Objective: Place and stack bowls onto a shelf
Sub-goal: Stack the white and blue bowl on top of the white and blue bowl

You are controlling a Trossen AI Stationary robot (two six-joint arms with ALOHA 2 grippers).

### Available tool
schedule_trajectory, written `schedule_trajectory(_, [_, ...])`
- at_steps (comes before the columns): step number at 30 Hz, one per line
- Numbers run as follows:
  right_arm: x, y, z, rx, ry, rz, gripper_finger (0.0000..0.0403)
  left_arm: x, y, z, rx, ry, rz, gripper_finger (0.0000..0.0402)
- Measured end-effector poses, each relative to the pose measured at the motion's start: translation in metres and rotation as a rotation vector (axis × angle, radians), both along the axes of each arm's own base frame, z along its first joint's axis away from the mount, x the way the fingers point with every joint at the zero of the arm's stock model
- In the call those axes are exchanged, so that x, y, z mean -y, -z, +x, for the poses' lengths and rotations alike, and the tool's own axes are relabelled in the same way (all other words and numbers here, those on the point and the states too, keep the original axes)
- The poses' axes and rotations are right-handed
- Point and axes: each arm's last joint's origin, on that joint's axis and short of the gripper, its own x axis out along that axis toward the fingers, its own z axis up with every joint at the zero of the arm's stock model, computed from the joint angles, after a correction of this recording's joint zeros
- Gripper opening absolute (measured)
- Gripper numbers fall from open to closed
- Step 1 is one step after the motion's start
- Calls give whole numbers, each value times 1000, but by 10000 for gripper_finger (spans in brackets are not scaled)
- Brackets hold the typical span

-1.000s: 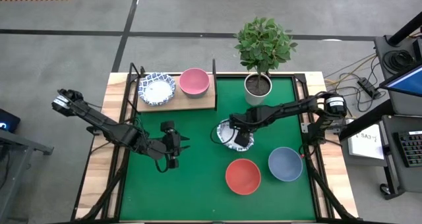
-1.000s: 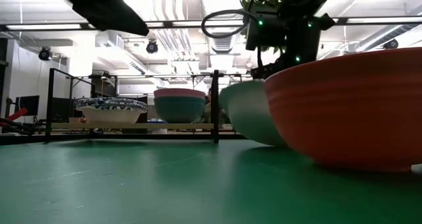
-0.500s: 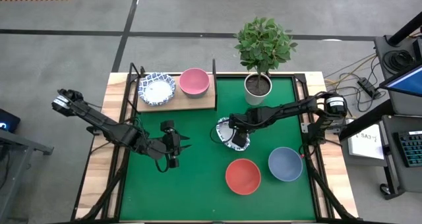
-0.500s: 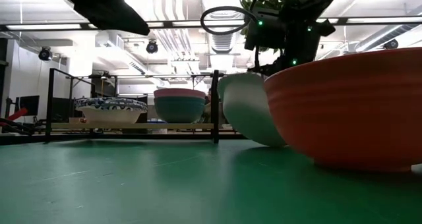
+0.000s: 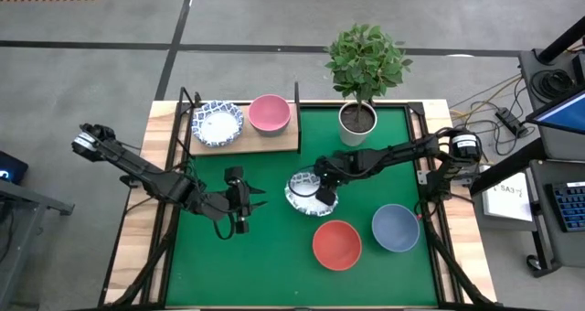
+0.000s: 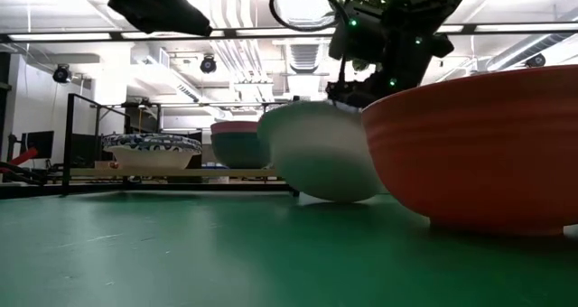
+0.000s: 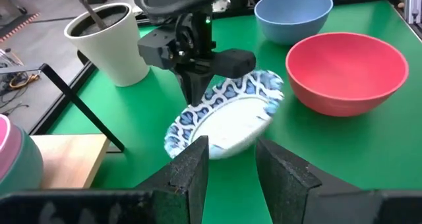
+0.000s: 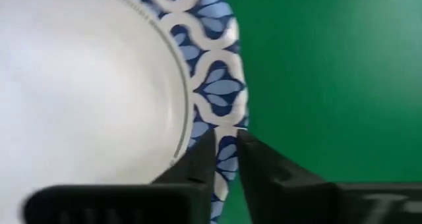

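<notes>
A white bowl with a blue patterned rim [image 5: 302, 192] [image 7: 227, 115] is tilted just over the green mat's middle, and my right gripper [image 5: 325, 192] [image 8: 226, 159] is shut on its rim. My left gripper [image 5: 257, 199] [image 7: 231, 166] hovers open to the left of it, holding nothing. On the wooden shelf [image 5: 245, 139] at the far left, another blue-rimmed bowl [image 5: 218, 123] rests on its base. Beside it a pink bowl [image 5: 270, 113] sits nested in a green one [image 6: 242, 150]. My right gripper pinches the bowl's patterned rim [image 8: 227, 128] on its right side. One finger [image 8: 201, 161] is inside the bowl and one [image 8: 257, 161] outside. The fingers come from above, slanting in from the table's right. The bowl hangs tilted; whether its foot touches the mat I cannot tell.
A red bowl [image 5: 336, 244] and a grey-blue bowl [image 5: 395, 227] stand on the mat near the front right. A white plant pot [image 5: 357, 119] with a small tree stands at the far edge. Thin black uprights [image 5: 298, 91] rise from the shelf's ends.
My right gripper has carried the blue-rimmed bowl toward the table's left and a little nearer. The bowl, which stood steeply on edge, has tipped to a flatter tilt.
</notes>
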Motion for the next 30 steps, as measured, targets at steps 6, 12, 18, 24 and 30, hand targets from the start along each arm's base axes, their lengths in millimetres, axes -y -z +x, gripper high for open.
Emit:
schedule_trajectory(6, [-1, -6, 8, 96, -46, -38, 11, 1, -5, 2, 54, -9, -27, 107])
schedule_trajectory(12, [-10, -16, 20, 242, -119, -115, 9, 1, -7, 3, 89, -30, -85, 107])
schedule_trajectory(18, [-30, -29, 33, 397, -176, -295, 9, 3, 0, 7, 84, -76, -166, 120])
schedule_trajectory(24, [-49, -36, 33, 430, -241, -401, 8, 7, 24, 24, 30, -117, -180, 153])
schedule_trajectory(30, [-47, -46, 22, 381, -246, -392, 8, 0, 52, 47, -6, -171, -171, 180])
